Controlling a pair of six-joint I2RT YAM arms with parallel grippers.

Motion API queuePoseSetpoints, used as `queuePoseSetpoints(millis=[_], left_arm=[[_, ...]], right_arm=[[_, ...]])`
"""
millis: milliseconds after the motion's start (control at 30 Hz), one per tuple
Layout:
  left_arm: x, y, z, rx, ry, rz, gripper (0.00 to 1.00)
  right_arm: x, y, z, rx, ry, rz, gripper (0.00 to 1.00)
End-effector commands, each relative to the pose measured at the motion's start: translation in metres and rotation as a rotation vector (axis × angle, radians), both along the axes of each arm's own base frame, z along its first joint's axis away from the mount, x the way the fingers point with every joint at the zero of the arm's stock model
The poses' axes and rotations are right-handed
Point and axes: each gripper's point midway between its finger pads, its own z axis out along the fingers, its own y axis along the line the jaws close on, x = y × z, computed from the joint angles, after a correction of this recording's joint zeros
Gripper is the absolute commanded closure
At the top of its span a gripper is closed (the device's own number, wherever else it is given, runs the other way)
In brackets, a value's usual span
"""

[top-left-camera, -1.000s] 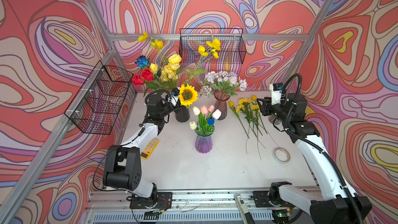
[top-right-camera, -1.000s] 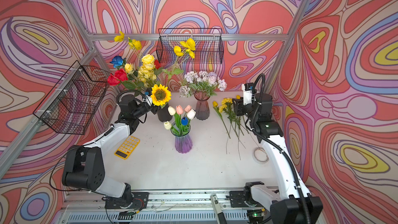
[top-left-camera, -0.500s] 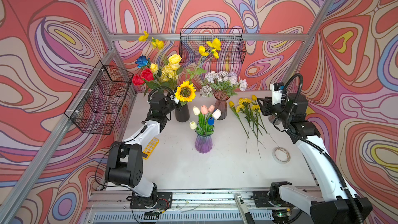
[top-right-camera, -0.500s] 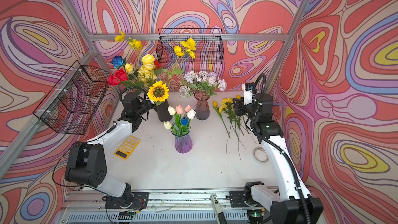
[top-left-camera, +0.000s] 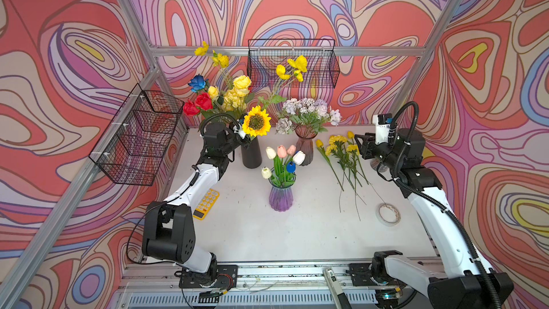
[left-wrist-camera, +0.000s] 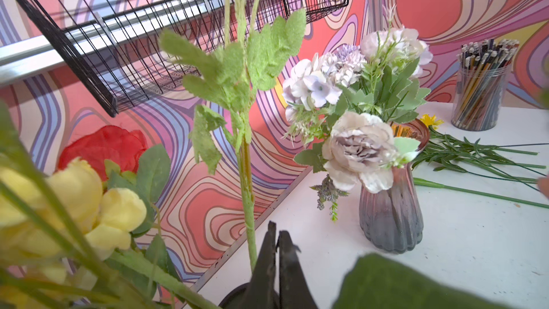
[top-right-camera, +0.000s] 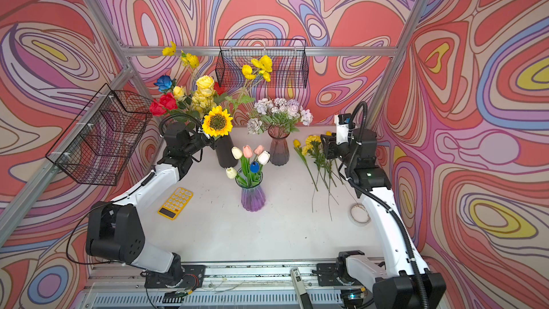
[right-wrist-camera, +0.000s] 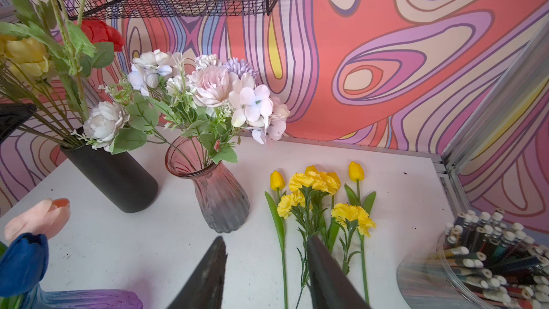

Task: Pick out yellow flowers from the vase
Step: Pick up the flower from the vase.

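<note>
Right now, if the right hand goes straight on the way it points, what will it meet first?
Probably the yellow flowers lying on the table, just ahead of the open right hand; the pink vase stands off to one side. Depth is unclear.

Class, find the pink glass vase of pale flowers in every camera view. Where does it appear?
In a top view: the pink glass vase stands behind the purple vase.
In a top view: likewise behind the purple vase.
Left wrist: upright, next to the yellow flowers' stems.
Right wrist: between the black vase and the yellow flowers.
Shared landmark: the yellow flowers lying beside it.
</note>
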Motion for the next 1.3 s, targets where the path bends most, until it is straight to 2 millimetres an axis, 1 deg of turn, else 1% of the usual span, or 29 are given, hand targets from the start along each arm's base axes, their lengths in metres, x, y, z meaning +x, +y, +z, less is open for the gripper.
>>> queuePoseSetpoints(millis=[0, 267, 400, 600, 767, 933, 1033, 1167, 1267], left_arm=[[-0.015, -0.003, 0.03, 0.006, -0.044, -0.03, 0.95], [-0.031, -0.003, 0.066, -0.022, -0.038, -0.047, 0.96], [-0.042, -0.004, 0.088, -0.047, -0.044, -0.069, 0.96], [-0.065, -0.006, 0.121, -0.055, -0.043, -0.113, 0.98], [-0.086, -0.008, 0.151, -0.064, -0.076, -0.148, 0.99], [-0.106, -0.009, 0.176, -0.079, -0.093, -0.182, 0.99], [-0.118, -0.009, 0.192, -0.095, -0.091, -0.202, 1.0], [-0.133, -0.009, 0.21, -0.121, -0.07, -0.218, 1.0], [-0.143, -0.007, 0.224, -0.141, -0.061, -0.22, 1.0]], right_arm=[[-0.004, 0.002, 0.006, 0.015, -0.026, 0.018, 0.54], [-0.006, 0.005, 0.009, 0.03, -0.036, 0.03, 0.54], [-0.006, 0.007, 0.009, 0.042, -0.038, 0.042, 0.54], [-0.006, 0.012, 0.013, 0.066, -0.049, 0.064, 0.54], [-0.005, 0.014, 0.014, 0.085, -0.048, 0.072, 0.54], [-0.007, 0.017, 0.018, 0.094, -0.057, 0.089, 0.54], [-0.011, 0.022, 0.022, 0.097, -0.065, 0.125, 0.55], [-0.02, 0.038, 0.028, 0.109, -0.084, 0.225, 0.56], [-0.029, 0.049, 0.037, 0.124, -0.112, 0.302, 0.56]])
